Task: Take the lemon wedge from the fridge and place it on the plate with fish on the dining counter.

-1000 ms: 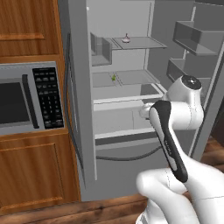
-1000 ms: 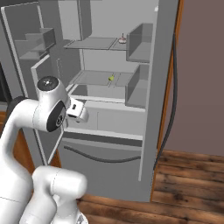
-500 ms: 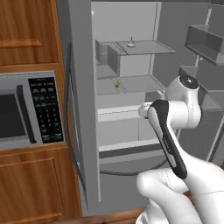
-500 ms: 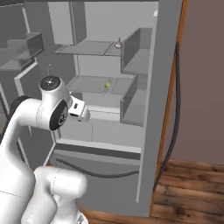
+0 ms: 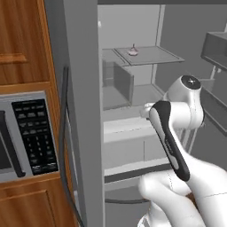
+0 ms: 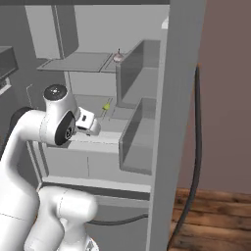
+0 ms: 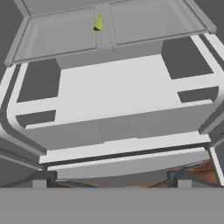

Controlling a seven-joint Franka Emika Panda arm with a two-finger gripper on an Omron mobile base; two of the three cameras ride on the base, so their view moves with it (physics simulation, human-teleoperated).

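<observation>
Compared with a second ago, your base has driven closer, so the fridge (image 5: 84,88) now looms larger in both base views and the whole scene has shifted with the cameras, not the contents. You have its doors open so the arm can reach the grey shelves. Going by the right base view, the arm is bent with the wrist aimed into the cavity, which puts the fingers (image 6: 93,126) short of the middle shelf, spread wide with nothing between them, likely ready for a reach. That view also gives you the lemon wedge (image 6: 106,106), sitting on the middle shelf well beyond the fingers, and the small pinkish item (image 6: 118,57) with a stem on the shelf above. From the left base view you get that pinkish item (image 5: 133,51) too, but a door bin covers the spot where the wedge lies. Your hand view looks down over a white drawer to the lemon wedge (image 7: 99,22), standing upright near the shelf's centre seam.
</observation>
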